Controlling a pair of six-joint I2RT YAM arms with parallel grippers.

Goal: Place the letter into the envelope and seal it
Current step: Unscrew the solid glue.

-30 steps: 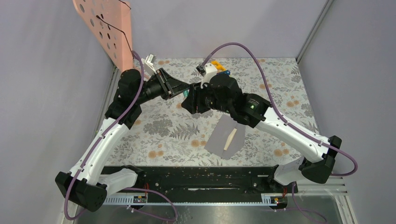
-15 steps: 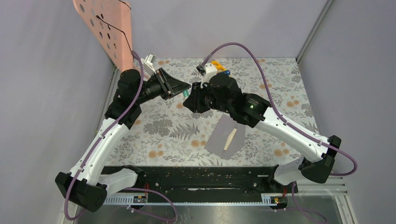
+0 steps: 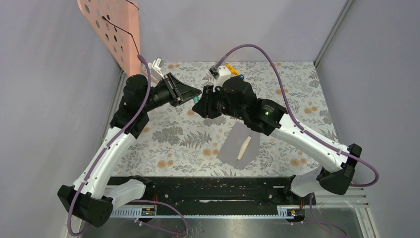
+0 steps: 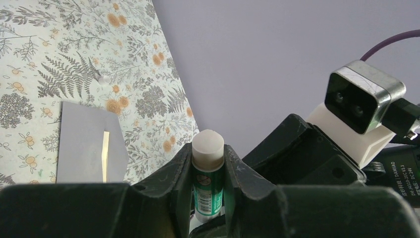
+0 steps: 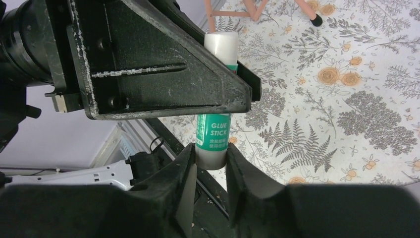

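Observation:
A green-and-white glue stick (image 5: 213, 131) is held in the air between both grippers, over the far middle of the table. My left gripper (image 4: 208, 166) is shut on its upper part, just below the white end (image 4: 208, 145). My right gripper (image 5: 211, 161) is shut on its grey base. From above, the two grippers meet at the stick (image 3: 196, 99). The grey-lilac envelope (image 3: 240, 146) lies flat on the flowered cloth below my right arm. A narrow tan strip of the letter (image 3: 243, 148) shows in it. The envelope (image 4: 84, 144) also shows in the left wrist view.
A pink perforated board (image 3: 111, 25) leans in the far left corner. A yellow and blue object (image 3: 234, 69) lies behind my right wrist. A black rail (image 3: 213, 186) runs along the near edge, and grey walls close in the sides. A small white bit (image 4: 101, 78) lies on the cloth.
My right gripper's jaws have narrowed onto the glue stick's base. Both grippers have stayed nearly in place. The envelope has not moved.

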